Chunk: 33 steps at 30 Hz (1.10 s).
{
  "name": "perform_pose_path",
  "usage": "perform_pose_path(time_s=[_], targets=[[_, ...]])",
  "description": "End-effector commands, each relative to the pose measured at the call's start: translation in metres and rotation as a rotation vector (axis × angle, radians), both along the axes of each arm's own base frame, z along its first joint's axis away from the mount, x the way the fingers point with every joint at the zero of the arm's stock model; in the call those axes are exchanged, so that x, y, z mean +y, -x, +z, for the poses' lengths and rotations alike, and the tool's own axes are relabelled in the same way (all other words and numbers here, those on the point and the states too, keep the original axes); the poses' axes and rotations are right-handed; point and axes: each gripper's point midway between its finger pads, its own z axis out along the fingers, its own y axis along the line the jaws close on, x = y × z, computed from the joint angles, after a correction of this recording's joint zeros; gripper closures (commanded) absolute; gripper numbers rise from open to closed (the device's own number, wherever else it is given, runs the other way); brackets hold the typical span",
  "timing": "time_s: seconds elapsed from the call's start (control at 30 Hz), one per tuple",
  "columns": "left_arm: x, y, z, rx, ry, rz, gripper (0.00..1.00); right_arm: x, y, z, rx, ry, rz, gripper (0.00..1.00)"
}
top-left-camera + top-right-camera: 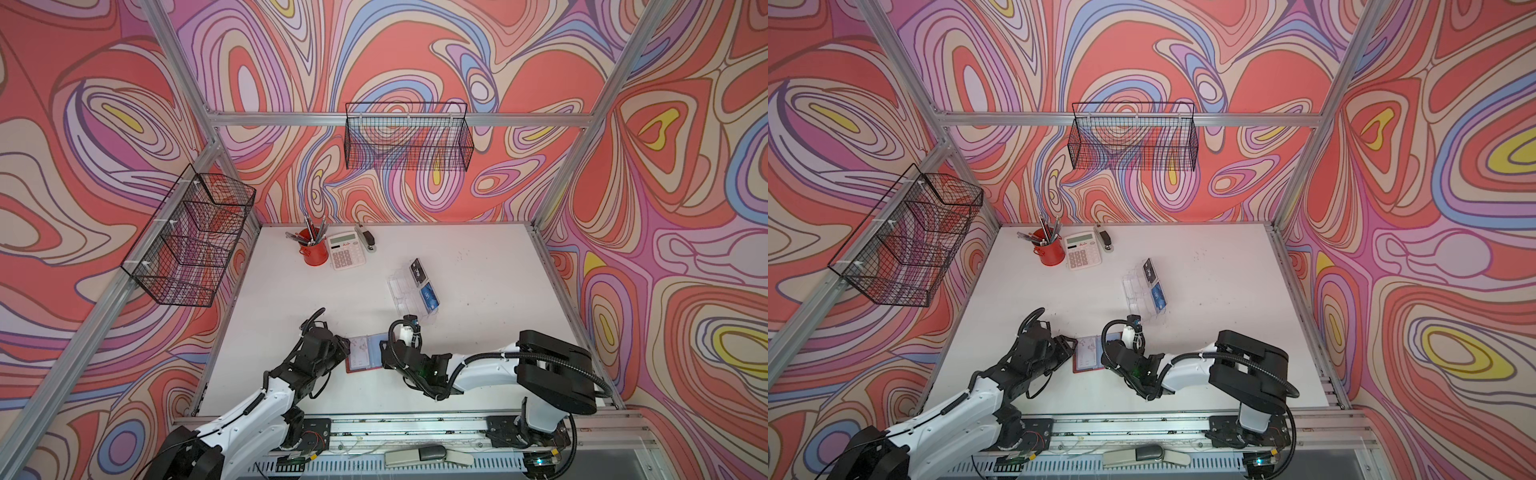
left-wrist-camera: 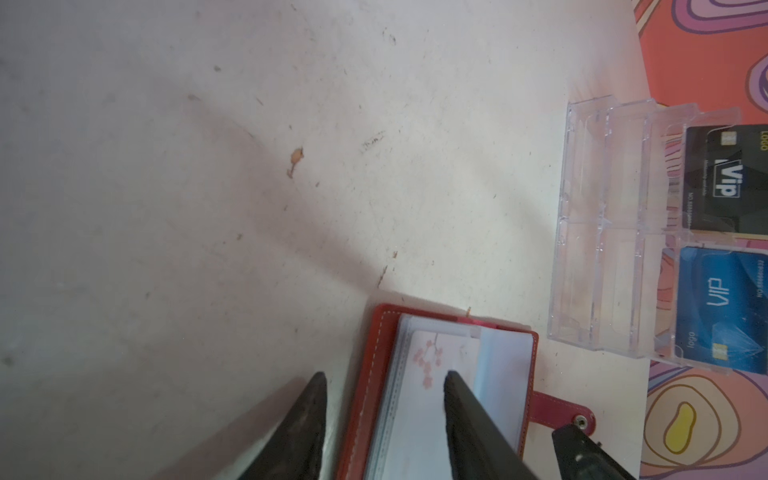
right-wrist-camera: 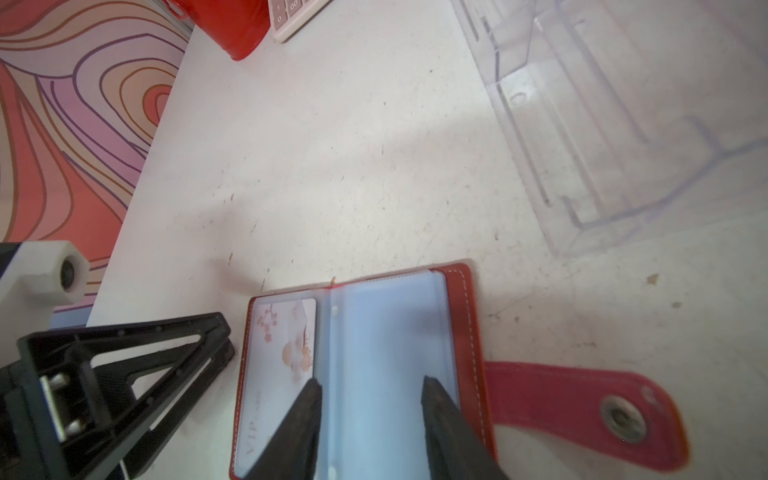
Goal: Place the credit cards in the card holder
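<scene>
Credit cards, a black card (image 1: 416,269) and a blue card (image 1: 429,296), sit in the clear stand (image 1: 400,291). Nearby, the card holder (image 1: 363,353) lies open on the bench (image 1: 478,257). The left fingers (image 2: 465,424) stand apart astride its cover edge, and the right fingers (image 3: 444,428) stand apart over a sleeve.

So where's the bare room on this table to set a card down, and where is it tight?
Bare: the table left of centre, between the pen cup and the left gripper; also right of the acrylic stand to the table edge. Crowded: the card holder, with the right gripper also over it and the stand close behind.
</scene>
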Motion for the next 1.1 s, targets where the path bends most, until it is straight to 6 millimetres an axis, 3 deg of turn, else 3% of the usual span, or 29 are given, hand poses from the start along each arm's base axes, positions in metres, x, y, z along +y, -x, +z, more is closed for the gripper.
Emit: perform_pose_path(time_s=[0.0,0.23,0.27,0.4,1.07], targets=[[-0.006,-0.006,0.009,-0.019,0.022,-0.008,0.52,-0.007,0.000,0.002,-0.018,0.051,-0.011,0.54],[-0.007,-0.008,0.008,-0.020,0.028,-0.011,0.52,0.006,0.001,-0.009,0.020,0.049,0.030,0.51],[-0.007,-0.007,0.008,-0.018,0.026,-0.012,0.52,0.004,0.001,-0.022,0.039,0.068,0.033,0.51],[-0.008,-0.007,0.008,-0.018,0.028,-0.015,0.52,0.005,-0.002,-0.032,0.073,0.063,0.043,0.52],[-0.011,-0.008,0.001,0.014,0.026,-0.025,0.51,0.012,-0.003,-0.038,0.089,0.070,0.063,0.54]])
